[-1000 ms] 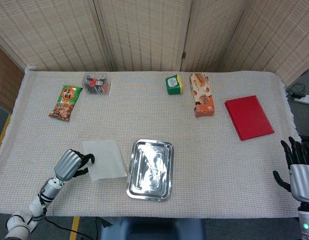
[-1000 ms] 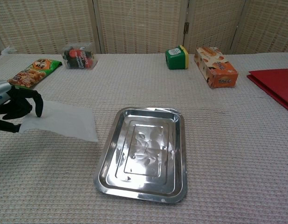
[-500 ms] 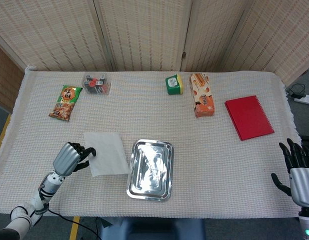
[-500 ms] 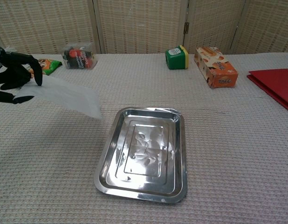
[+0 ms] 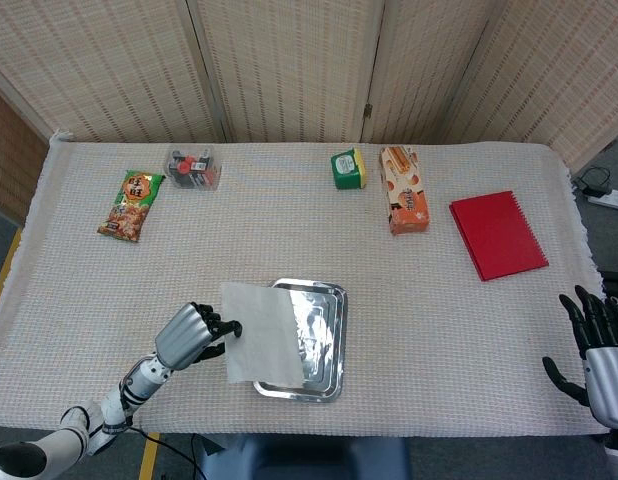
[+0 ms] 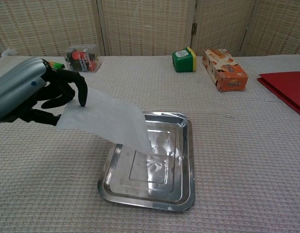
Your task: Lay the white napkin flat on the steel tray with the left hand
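My left hand [image 5: 192,336] [image 6: 38,92] pinches one edge of the white napkin [image 5: 263,335] [image 6: 108,119] and holds it in the air. The napkin slopes down to the right, and its free end hangs over the left half of the steel tray [image 5: 324,352] [image 6: 172,165]. The tray lies flat on the cloth near the table's front edge; the napkin hides part of its left side. My right hand [image 5: 593,345] shows only in the head view, at the far right beyond the table edge, open and holding nothing.
Along the back of the table lie a snack bag [image 5: 131,205], a clear box of small items [image 5: 193,168] [image 6: 83,58], a green box [image 5: 347,169] [image 6: 183,60] and an orange carton [image 5: 405,202] [image 6: 224,68]. A red notebook [image 5: 497,234] [image 6: 288,88] lies at the right.
My left hand has lifted the napkin off the cloth and carried it to the right, so its free end now hangs over the tray. The right hand has risen slightly.
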